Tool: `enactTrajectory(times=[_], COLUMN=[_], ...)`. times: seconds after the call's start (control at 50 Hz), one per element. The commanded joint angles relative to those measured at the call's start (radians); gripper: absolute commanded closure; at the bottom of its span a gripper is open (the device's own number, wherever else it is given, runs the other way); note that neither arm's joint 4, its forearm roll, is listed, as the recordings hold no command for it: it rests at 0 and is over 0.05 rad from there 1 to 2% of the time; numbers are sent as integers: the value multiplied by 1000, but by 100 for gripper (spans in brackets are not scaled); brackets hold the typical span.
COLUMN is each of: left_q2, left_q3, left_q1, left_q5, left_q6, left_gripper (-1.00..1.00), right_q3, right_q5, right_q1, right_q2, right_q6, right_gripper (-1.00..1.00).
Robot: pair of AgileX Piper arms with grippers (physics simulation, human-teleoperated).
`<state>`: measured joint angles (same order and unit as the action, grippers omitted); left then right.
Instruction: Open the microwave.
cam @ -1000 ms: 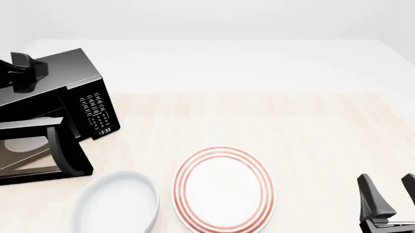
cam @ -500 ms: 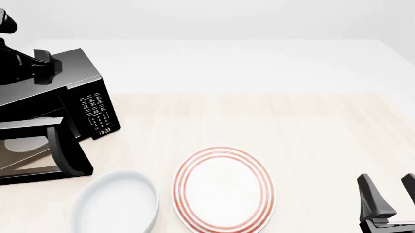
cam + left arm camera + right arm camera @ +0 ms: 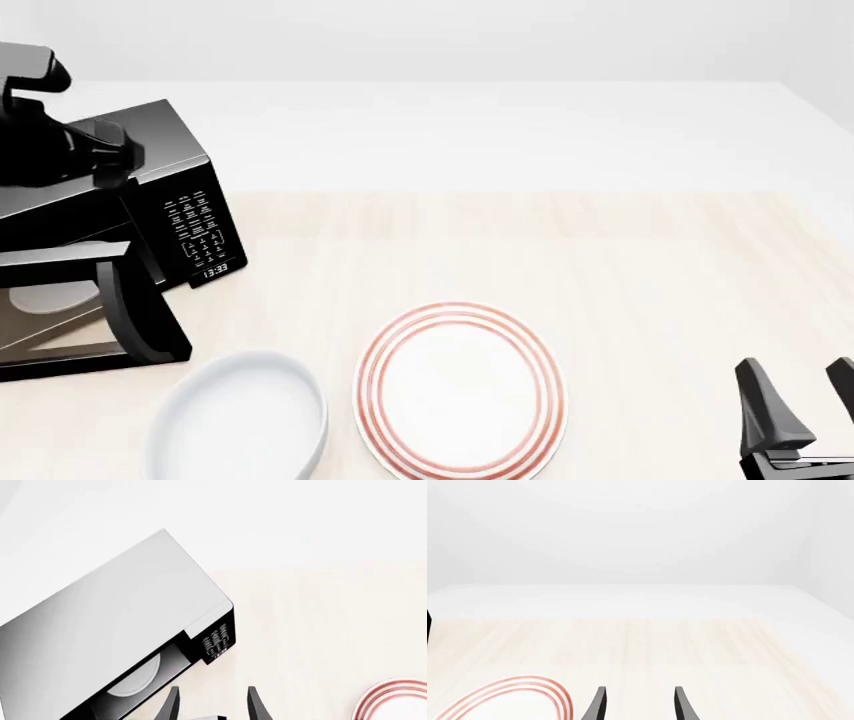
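At the table's (image 3: pixel 641 260) left side I see the microwave (image 3: pixel 160 190), its door (image 3: pixel 80 310) swung open, a white turntable (image 3: pixel 54 297) inside; its clock reads 13:33. Nearer me lie an empty red-ringed plate (image 3: pixel 461 390) and white bowl (image 3: pixel 238 420). Both left gripper (image 3: pixel 212 705) and right gripper (image 3: pixel 639 704) stand wide, holding nothing.

I cannot read the microwave (image 3: pixel 127 215) keypad marks, too small. Its door (image 3: pixel 80 310) is cut by the left edge. My right gripper (image 3: pixel 805 420) shows only its fingers at the corner.
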<state>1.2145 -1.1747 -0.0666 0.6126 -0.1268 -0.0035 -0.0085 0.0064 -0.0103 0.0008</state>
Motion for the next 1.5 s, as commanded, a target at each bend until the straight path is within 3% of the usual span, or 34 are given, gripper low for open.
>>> enactTrajectory(times=[0.02, 0.72, 1.22, 1.5], left_q2=[19, 67, 118, 121], left_q3=[24, 93, 115, 171], left_q1=[-10, -47, -101, -117], left_q5=[-17, -98, -149, -199], left_q6=[-7, 14, -11, -7], left_gripper=[-100, -100, -100, -100], right_q3=[0, 0, 0, 0], right_q5=[0, 0, 0, 0], right_q1=[0, 0, 0, 0], right_q2=[0, 0, 0, 0], right_q6=[0, 0, 0, 0], right_gripper=[-100, -100, -100, -100])
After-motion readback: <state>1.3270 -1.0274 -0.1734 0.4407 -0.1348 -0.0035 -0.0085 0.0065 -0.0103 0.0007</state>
